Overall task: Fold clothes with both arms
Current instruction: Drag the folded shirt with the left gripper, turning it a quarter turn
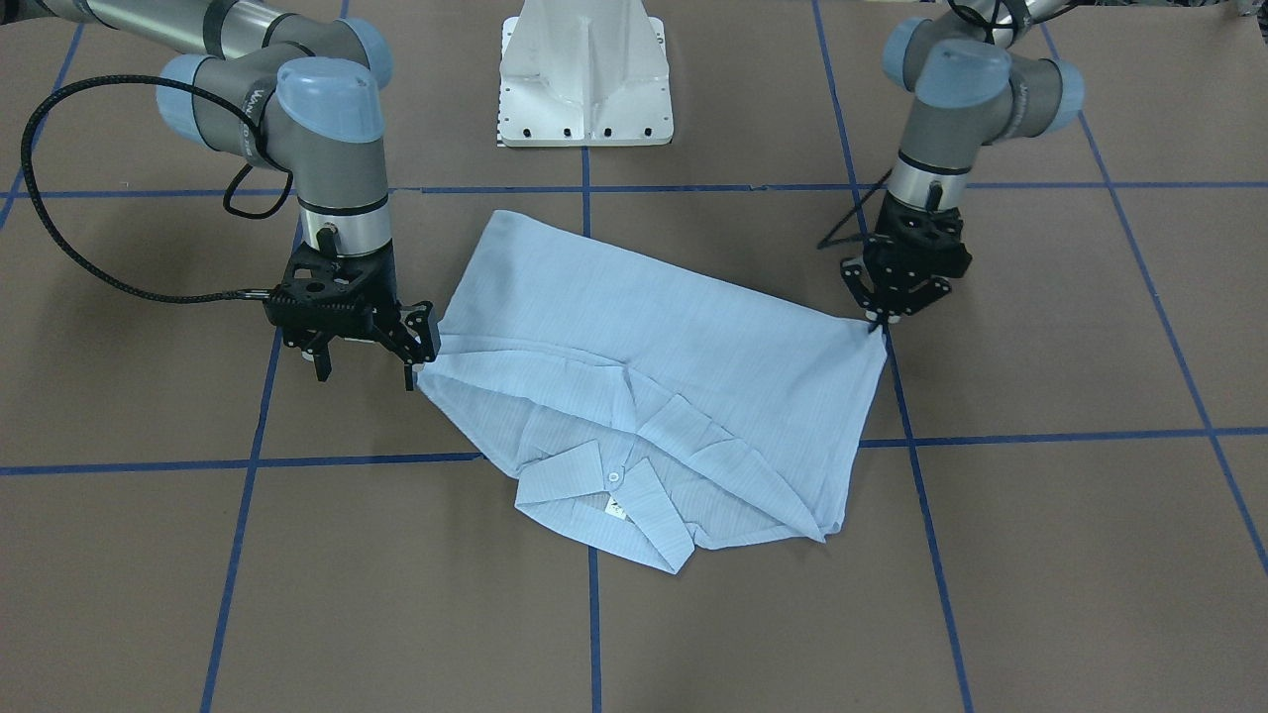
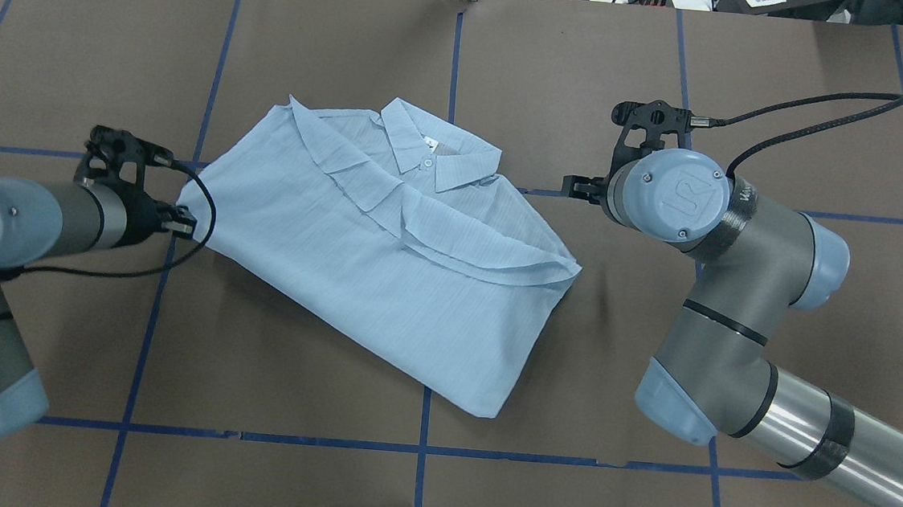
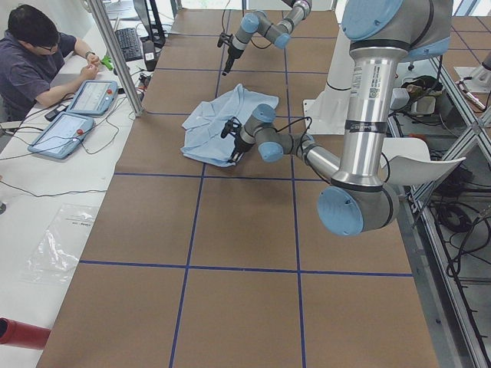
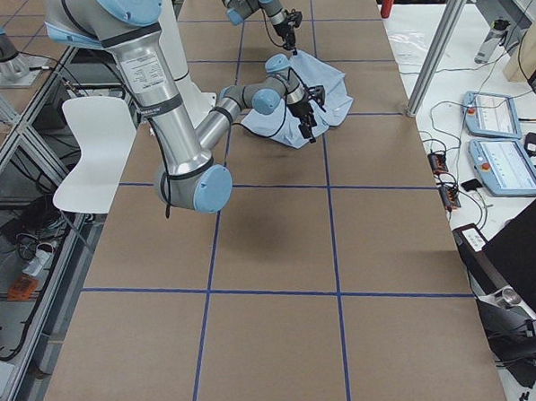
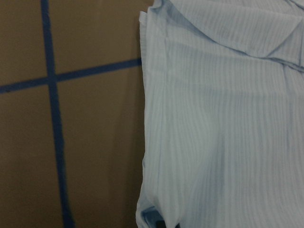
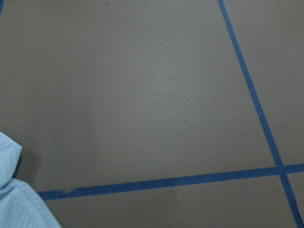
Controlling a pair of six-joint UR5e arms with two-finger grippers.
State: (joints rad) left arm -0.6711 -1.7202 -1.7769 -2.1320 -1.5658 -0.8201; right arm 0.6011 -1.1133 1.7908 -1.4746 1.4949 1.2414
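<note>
The pale-blue striped shirt (image 1: 684, 337) lies folded on the brown table, collar (image 2: 427, 151) on the far side from the robot. It also shows in the overhead view (image 2: 385, 280). My left gripper (image 1: 880, 319) is low at the shirt's left corner (image 2: 190, 217), shut on the fabric there. The left wrist view is half filled with shirt cloth (image 5: 223, 133). My right gripper (image 1: 365, 371) is open beside the shirt's right corner (image 1: 428, 368), one finger (image 1: 409, 371) close to the cloth. The right wrist view shows mostly bare table, with a bit of shirt (image 6: 14, 209) at the lower left.
The white pedestal base (image 1: 584, 79) stands at the robot's side of the table. Blue tape lines (image 1: 238, 461) grid the brown surface. An operator (image 3: 34, 61) sits at a side bench with tablets (image 3: 65, 130) beyond the far edge.
</note>
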